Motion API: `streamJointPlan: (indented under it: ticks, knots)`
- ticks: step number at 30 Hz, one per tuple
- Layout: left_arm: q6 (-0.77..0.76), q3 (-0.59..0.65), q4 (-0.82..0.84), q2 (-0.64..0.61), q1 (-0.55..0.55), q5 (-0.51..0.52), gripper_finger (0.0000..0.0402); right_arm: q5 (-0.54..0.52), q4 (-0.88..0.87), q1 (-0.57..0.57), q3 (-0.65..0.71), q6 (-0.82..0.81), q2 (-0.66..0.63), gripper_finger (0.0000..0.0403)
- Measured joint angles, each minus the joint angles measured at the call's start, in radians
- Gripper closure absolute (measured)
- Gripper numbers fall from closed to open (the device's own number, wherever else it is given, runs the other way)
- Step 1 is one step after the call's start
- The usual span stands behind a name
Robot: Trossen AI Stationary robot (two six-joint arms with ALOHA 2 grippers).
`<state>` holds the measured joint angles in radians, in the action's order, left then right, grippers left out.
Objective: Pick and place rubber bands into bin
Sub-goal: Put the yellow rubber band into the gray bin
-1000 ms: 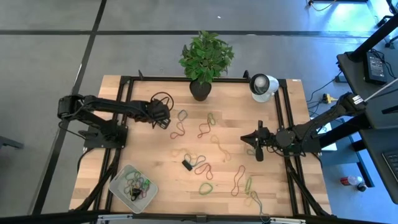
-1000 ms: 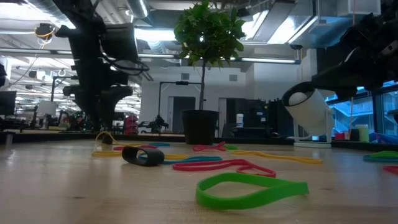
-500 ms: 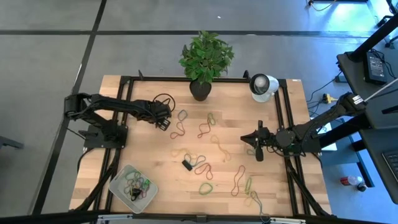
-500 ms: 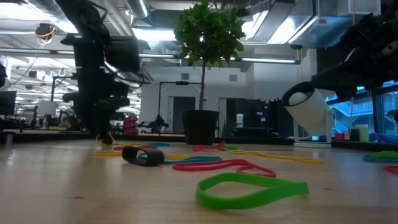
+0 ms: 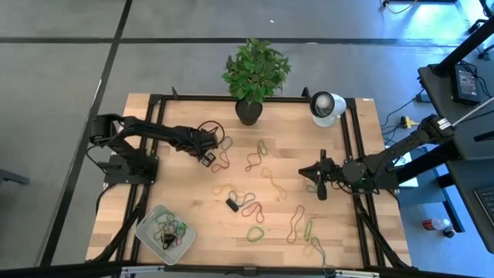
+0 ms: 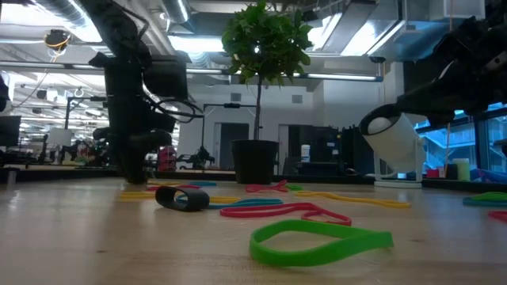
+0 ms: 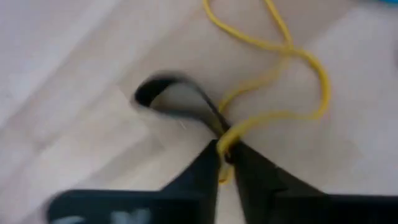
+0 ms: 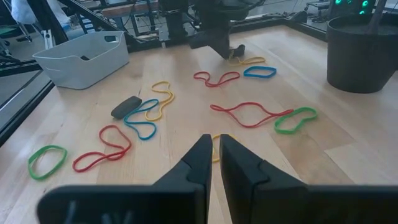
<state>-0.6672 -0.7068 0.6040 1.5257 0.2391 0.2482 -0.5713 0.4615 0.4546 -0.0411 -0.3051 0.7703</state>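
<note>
Progress: part done, by the look of it. The bin (image 5: pixel 165 227) sits at the front left corner of the table (image 5: pixel 193 197), already holding a small heap of mixed rubber bands. A good dozen or more loose rubber bands (image 5: pixel 255 207) lie spread over the middle of the table, from left of the plant pot (image 5: pixel 248 112) at the back edge to the front right; a wide black rubber band lies among them.

Left arm: reaches low from the left edge toward the back middle. The left gripper (image 5: pixel 207 154) is down at the table surface, its fingers pinched together on a yellow band (image 7: pixel 273 74), a dark band (image 7: pixel 177 102) caught alongside. Judged step: pick still under way.

Right arm: waits by the right edge; the right gripper (image 5: pixel 321 185) hangs above the table with its fingers nearly together, holding nothing.

White round device (image 5: pixel 326 105): back right corner.
</note>
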Motion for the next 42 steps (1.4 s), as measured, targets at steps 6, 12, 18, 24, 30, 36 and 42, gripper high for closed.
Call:
streamJointPlan:
  ticks: [6, 12, 18, 24, 30, 36, 42]
  knots:
    - [-0.029, -0.05, 0.004, -0.053, -0.043, -0.091, 0.0395, 0.0, 0.0, 0.0, 0.0, 0.0, 0.0, 0.0367]
    - [-0.062, -0.144, 0.057, -0.133, -0.149, -0.064, 0.0396, 0.0, 0.0, 0.0, 0.0, 0.018, 0.0, 0.0367]
    - [-0.154, -0.296, 0.27, -0.185, -0.288, 0.042, 0.0397, -0.001, 0.017, 0.0, 0.0, 0.067, 0.0, 0.0367]
    - [-0.245, -0.374, 0.412, -0.19, -0.362, 0.182, 0.0397, -0.001, 0.094, 0.0, -0.001, 0.137, -0.001, 0.0367]
    - [-0.296, -0.308, 0.401, -0.183, -0.353, 0.161, 0.0394, -0.001, 0.171, 0.0, -0.001, 0.19, -0.001, 0.0367]
    - [-0.368, -0.222, 0.387, -0.183, -0.353, 0.159, 0.0379, -0.002, 0.17, 0.0, -0.001, 0.206, 0.0, 0.0367]
    - [-0.416, -0.166, 0.388, -0.183, -0.352, 0.143, 0.0346, -0.002, 0.17, 0.0, -0.001, 0.205, 0.0, 0.0367]
